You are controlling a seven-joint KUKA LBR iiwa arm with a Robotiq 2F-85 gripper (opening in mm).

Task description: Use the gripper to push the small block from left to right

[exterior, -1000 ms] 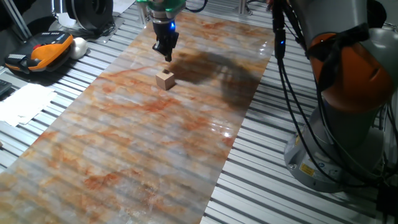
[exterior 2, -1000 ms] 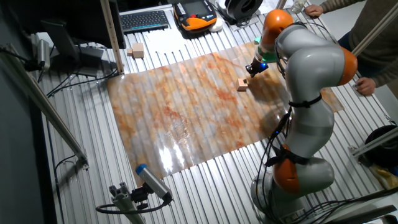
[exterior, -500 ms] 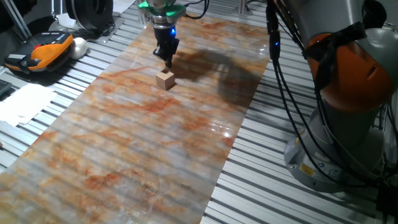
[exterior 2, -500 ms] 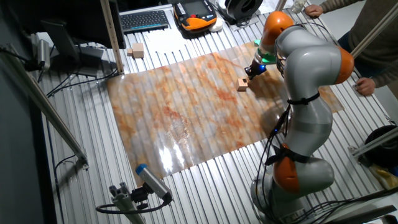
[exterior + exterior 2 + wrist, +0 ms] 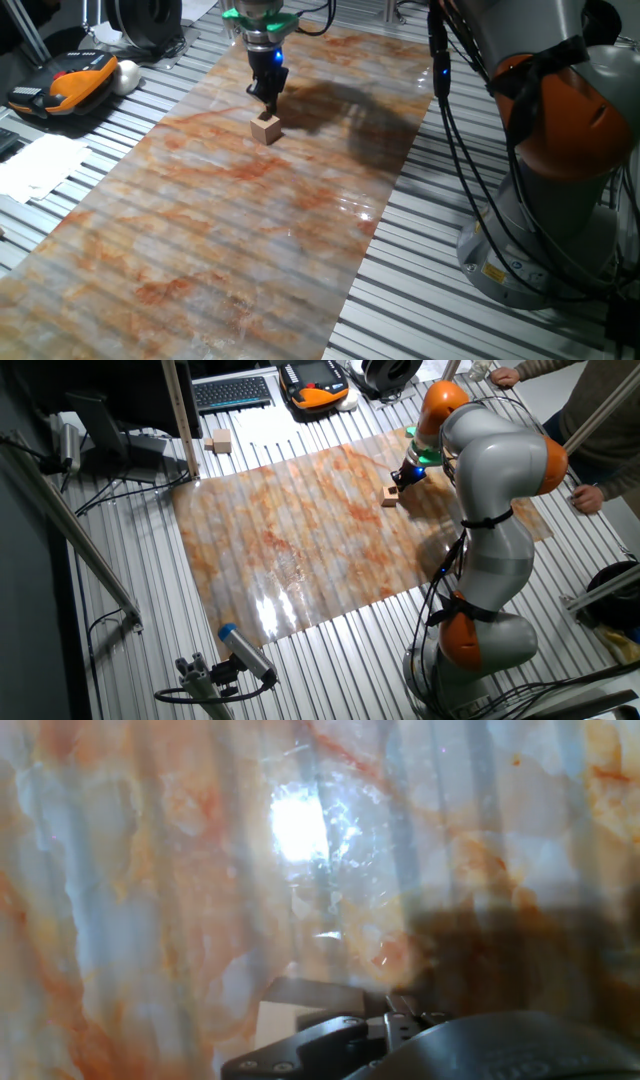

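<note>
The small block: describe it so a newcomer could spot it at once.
Find the marbled orange-and-white sheet covering the slatted table. At its far end the gripper hangs just behind the small block. It is a light-tan wooden cube with a dark hole in its top, the only object on that sheet.

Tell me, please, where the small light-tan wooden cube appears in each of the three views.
One fixed view: the small light-tan wooden cube is upper left of centre, just below the hand.
The other fixed view: the cube is upper right, left of the hand.
Hand view: a pale corner at the bottom edge, partly hidden.
Shared landmark: the orange-veined marbled sheet under it.
</note>
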